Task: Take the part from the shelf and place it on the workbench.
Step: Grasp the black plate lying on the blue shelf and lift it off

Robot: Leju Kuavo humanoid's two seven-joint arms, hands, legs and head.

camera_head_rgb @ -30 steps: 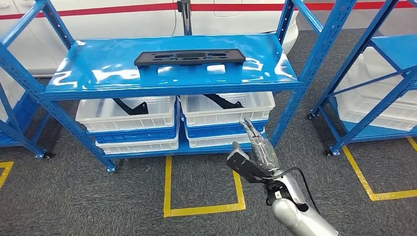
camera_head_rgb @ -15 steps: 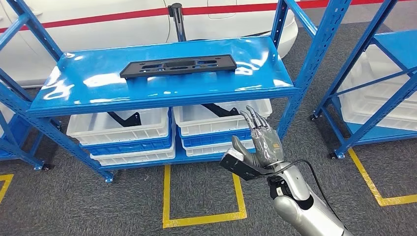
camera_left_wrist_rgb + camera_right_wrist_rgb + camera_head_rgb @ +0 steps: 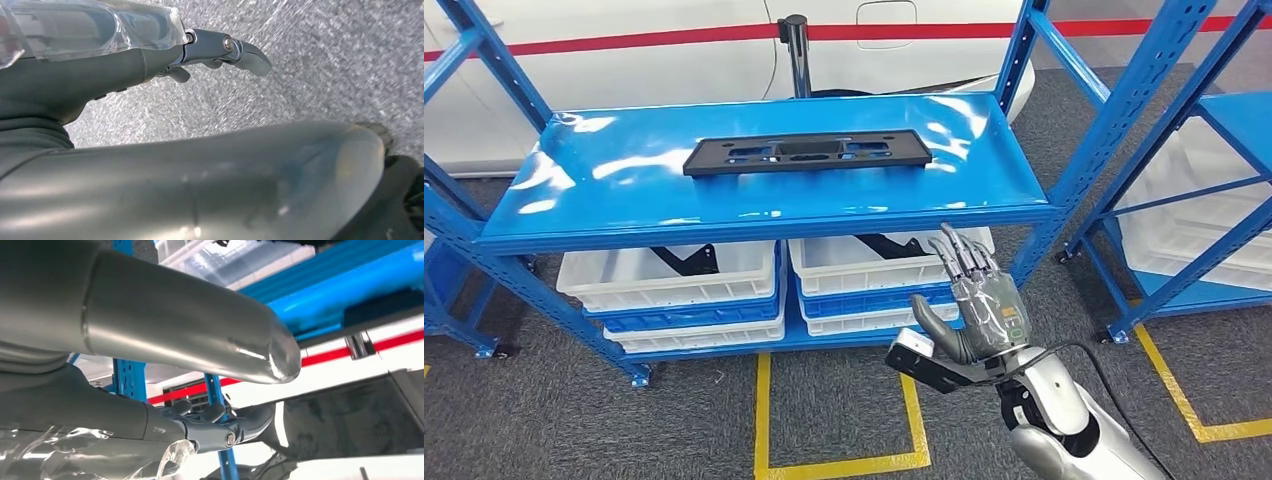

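Observation:
A long flat black part [image 3: 807, 153] with several cut-outs lies on the top board of the blue shelf [image 3: 754, 205]. My right hand [image 3: 977, 300] is raised in front of the shelf's lower right, below the top board's front edge, fingers apart and pointing up, holding nothing. It is well short of the part. In the right wrist view the thumb [image 3: 200, 335] and fingers [image 3: 220, 427] spread against the blue shelf frame. My left hand [image 3: 200, 50] hangs over grey floor with its fingers loosely extended and nothing in them.
White bins [image 3: 674, 275] with black parts stand stacked on the lower shelf. A second blue rack [image 3: 1194, 190] stands to the right. A white car [image 3: 724, 40] is behind a red barrier belt. Yellow tape [image 3: 834, 465] marks the grey carpet.
The view has shifted as I move closer to the shelf. My right hand has risen a little toward the shelf's front edge, still empty.

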